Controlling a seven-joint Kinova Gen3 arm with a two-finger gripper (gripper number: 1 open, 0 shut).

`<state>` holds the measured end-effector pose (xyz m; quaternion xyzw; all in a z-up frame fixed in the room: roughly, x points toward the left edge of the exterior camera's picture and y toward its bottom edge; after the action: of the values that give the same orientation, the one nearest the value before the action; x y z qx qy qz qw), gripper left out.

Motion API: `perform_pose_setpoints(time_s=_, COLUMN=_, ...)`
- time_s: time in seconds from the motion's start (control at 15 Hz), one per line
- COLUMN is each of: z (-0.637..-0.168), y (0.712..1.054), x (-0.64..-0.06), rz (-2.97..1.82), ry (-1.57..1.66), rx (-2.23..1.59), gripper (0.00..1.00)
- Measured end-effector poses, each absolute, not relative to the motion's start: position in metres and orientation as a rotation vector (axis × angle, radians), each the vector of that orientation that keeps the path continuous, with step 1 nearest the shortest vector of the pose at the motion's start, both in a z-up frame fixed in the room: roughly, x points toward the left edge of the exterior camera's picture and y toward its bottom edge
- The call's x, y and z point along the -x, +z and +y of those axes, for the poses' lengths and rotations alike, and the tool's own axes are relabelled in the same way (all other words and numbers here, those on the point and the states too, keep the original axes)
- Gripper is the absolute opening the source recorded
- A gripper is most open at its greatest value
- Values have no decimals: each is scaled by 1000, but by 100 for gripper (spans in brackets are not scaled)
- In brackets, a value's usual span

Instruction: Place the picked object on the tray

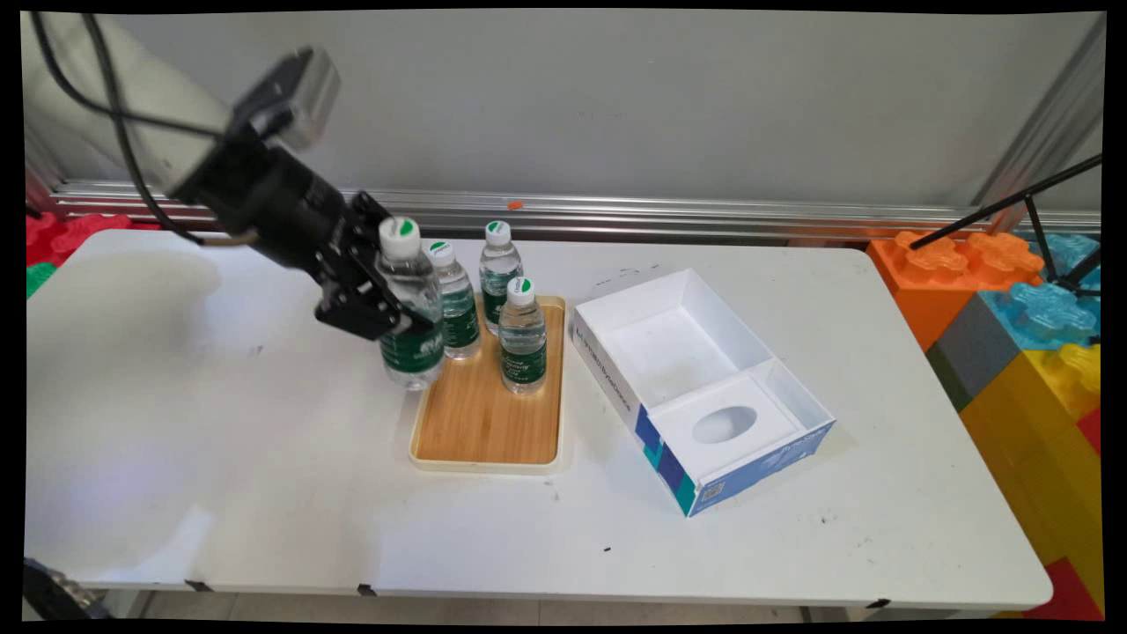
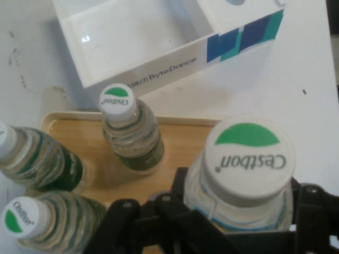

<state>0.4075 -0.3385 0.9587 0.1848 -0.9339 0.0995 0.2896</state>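
My gripper (image 1: 387, 304) is shut on a clear water bottle (image 1: 410, 304) with a green label and a white-and-green cap. The bottle leans slightly and hangs over the left rim of a wooden tray (image 1: 489, 431). Three more bottles of the same kind stand on the tray's far half: one (image 1: 456, 299) right beside the held bottle, one (image 1: 499, 269) at the back and one (image 1: 523, 339) nearer the right rim. In the hand view the held bottle's cap (image 2: 249, 159) fills the lower right between the black fingers (image 2: 180, 203), with the other bottles (image 2: 130, 132) to its left.
An open white and blue cardboard box (image 1: 704, 379) with two compartments lies right of the tray, and its printed side wall (image 2: 137, 37) shows in the hand view. Large coloured toy blocks (image 1: 1012, 317) stand past the table's right end. Red blocks (image 1: 62, 233) sit at the far left.
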Motion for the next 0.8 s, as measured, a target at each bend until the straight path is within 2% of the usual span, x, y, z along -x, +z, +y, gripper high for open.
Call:
perform_pose_setpoints(time_s=0.47, z=-366, y=881, x=-424, rz=-2428, ry=245, rx=-391, gripper=0)
perform_pose_setpoints(time_s=0.8, z=-384, y=845, x=-431, rz=-2390, ry=221, rx=-329, gripper=0)
